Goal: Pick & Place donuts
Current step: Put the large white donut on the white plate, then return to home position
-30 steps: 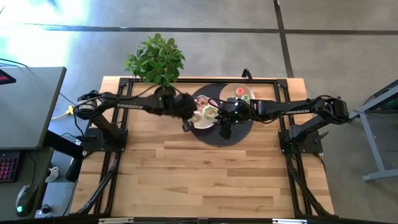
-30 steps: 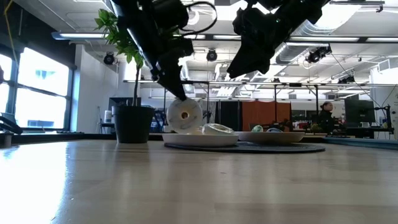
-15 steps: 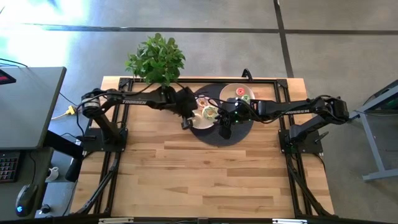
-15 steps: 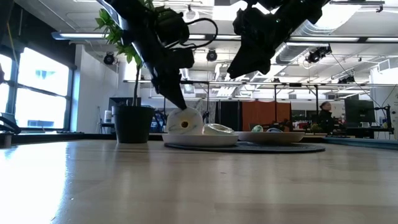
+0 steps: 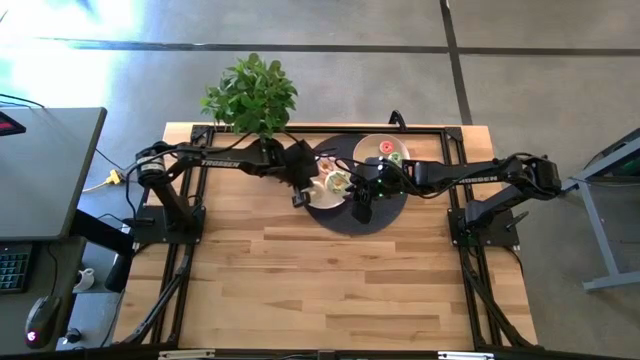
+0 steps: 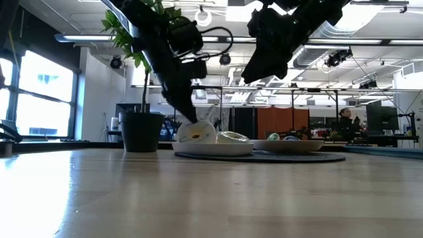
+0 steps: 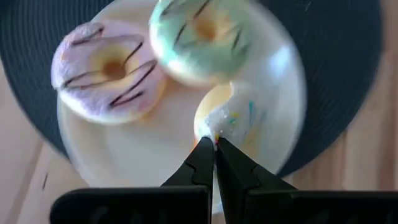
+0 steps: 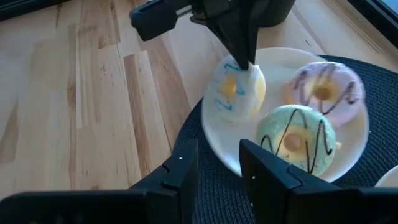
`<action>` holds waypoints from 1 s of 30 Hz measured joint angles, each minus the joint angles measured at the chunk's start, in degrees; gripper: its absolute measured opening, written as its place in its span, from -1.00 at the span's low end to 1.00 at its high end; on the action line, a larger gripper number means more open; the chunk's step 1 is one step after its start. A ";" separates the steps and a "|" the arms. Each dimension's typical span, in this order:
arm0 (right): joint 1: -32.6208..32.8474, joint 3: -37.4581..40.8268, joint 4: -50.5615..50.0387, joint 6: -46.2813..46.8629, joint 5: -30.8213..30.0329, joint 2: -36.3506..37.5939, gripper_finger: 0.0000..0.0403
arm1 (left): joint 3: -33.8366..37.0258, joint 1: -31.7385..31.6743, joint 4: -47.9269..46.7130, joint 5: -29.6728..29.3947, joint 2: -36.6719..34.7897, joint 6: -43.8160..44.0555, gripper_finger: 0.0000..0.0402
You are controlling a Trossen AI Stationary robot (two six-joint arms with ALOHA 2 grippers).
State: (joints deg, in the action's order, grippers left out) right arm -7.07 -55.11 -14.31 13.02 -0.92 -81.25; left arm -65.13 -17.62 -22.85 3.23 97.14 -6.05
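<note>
Three larger donuts are on the white plate [image 7: 124,155]: a pink one [image 7: 109,71], a green-cream one [image 7: 199,37] and a pale yellow one [image 7: 239,118]. My left gripper [image 7: 214,146] is over this plate, shut on the pale yellow donut [image 8: 235,92]. That plate [image 5: 318,200] sits on a dark round mat [image 5: 355,218]. A second plate [image 5: 372,146] on the mat's far side holds tiny donuts [image 5: 386,148]. My right gripper [image 8: 217,165] hovers open above the mat, just right of the white plate, touching nothing. My left gripper pinches the pale yellow donut's rim [image 7: 217,132] between its two fingertips [image 8: 245,59], coming from above and slanting down. The donut is tilted, with its lower side [image 6: 195,137] resting on the white plate beside the green-cream donut.
A potted plant [image 5: 250,95] stands at the table's far edge, left of the mat, close behind my left arm. Bare wooden tabletop [image 5: 330,280] stretches toward the near edge. In the low view a person [image 6: 345,122] shows far off in the room.
My left gripper has moved down toward the white plate, still shut on the pale yellow donut. The donut stood nearly upright above the plate; it now sits lower, tipped toward flat, with its lower side on the plate.
</note>
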 joint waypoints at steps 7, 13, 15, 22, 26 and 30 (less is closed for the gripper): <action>0.00 0.02 0.40 0.00 -0.01 0.00 -0.43 | 0.08 0.03 0.99 -8.40 -0.02 -3.43 -0.99; 0.00 0.02 0.41 0.00 0.01 0.00 -0.43 | 0.08 -0.01 3.87 -9.73 -0.02 -4.24 -0.81; 0.00 0.02 0.41 0.00 0.01 0.00 -0.43 | 0.08 -0.01 3.91 -9.76 -0.02 -4.24 -0.71; 0.00 0.02 0.39 0.00 0.00 0.00 -0.43 | 0.15 -0.01 6.00 -13.30 1.93 -2.73 -0.50; 0.00 0.02 0.37 0.00 0.01 0.00 -0.43 | 0.04 -0.01 6.13 -16.31 2.19 -2.31 -0.49; 0.00 0.02 0.37 0.00 0.01 0.00 -0.43 | 0.06 0.01 6.16 -15.45 2.02 -2.26 -0.49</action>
State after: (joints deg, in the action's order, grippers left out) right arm -7.07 -55.09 -13.93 13.02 -0.91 -81.25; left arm -65.08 -17.61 -16.69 -12.22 99.16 -8.31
